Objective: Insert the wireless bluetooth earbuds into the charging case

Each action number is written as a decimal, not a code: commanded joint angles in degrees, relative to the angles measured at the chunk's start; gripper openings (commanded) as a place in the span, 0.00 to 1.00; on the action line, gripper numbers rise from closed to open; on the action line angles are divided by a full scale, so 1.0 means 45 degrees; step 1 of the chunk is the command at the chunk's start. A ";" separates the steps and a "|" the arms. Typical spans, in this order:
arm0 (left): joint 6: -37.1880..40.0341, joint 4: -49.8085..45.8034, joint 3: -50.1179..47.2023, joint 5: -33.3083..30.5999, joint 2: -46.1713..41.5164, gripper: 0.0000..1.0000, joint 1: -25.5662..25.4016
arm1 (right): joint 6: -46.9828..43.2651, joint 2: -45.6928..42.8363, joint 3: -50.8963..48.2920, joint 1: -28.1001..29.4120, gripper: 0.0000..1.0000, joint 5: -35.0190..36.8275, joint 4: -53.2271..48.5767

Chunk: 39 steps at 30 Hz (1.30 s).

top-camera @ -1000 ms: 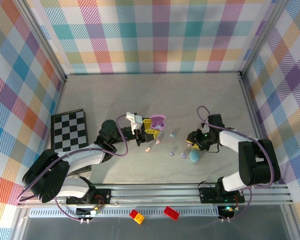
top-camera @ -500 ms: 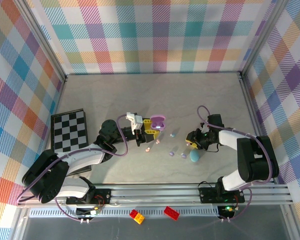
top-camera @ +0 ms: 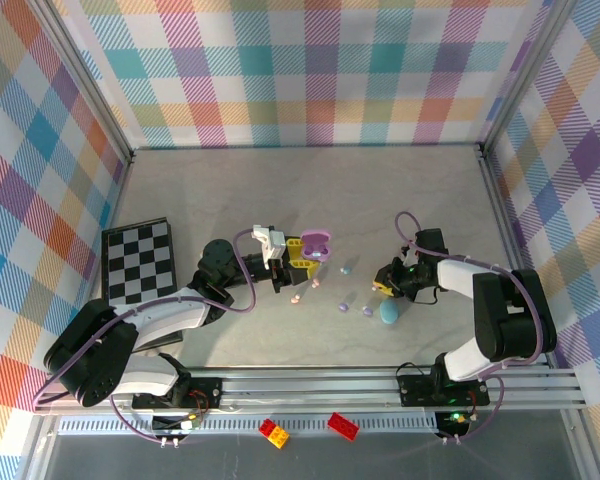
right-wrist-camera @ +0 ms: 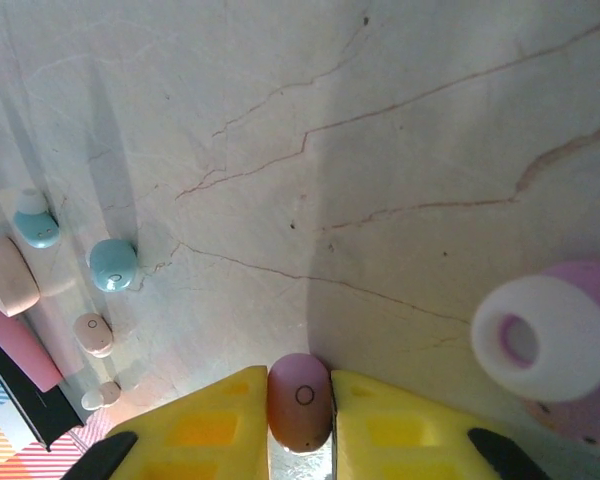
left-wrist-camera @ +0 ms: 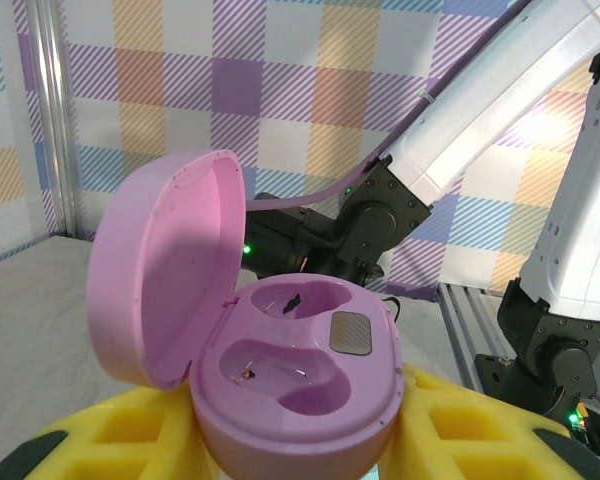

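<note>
Looking from the top external camera, the left gripper (top-camera: pixel 302 262) clamps the open lavender charging case (top-camera: pixel 317 243), while the right gripper (top-camera: pixel 384 288) sits low beside a teal case (top-camera: pixel 390 314), loose earbuds (top-camera: pixel 346 303) between the arms. Left wrist: the left fingers (left-wrist-camera: pixel 460 430) pinch the case's base, lid tilted up, two wells showing. Right wrist: the right fingers (right-wrist-camera: pixel 205 420) nip a pink earbud (right-wrist-camera: pixel 300 398) marked with a small circle; teal buds (right-wrist-camera: pixel 112 263) lie well aside.

counter (top-camera: pixel 280 190): pale, marbled
left edge: checkerboard (top-camera: pixel 138 262)
middle: small earbuds (top-camera: pixel 346 270), scattered apart
right of middle, nearer side: teal case (top-camera: pixel 390 315)
</note>
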 commanded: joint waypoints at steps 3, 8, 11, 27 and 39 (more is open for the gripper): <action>0.0092 0.0407 0.0038 0.0156 -0.0024 0.38 0.0115 | -0.0268 -0.0646 -0.0009 0.0083 0.18 0.0129 -0.0179; -0.0147 0.0550 0.0095 0.0259 0.0183 0.38 0.0134 | -0.1790 -0.2206 0.0700 0.0552 0.18 0.1106 -0.1670; -0.0117 0.0551 0.0095 0.0169 0.0184 0.38 0.0211 | -0.2341 -0.3238 0.1119 0.0756 0.18 0.1206 -0.2198; -0.0047 -0.0543 0.0447 0.0609 0.0126 0.38 0.0604 | -0.5926 -0.5944 0.4531 0.3442 0.20 0.1862 -0.2896; 0.0079 -0.0798 0.0545 0.0718 0.0049 0.38 0.0623 | -0.7884 -0.5651 0.6244 0.5480 0.18 0.0840 -0.2947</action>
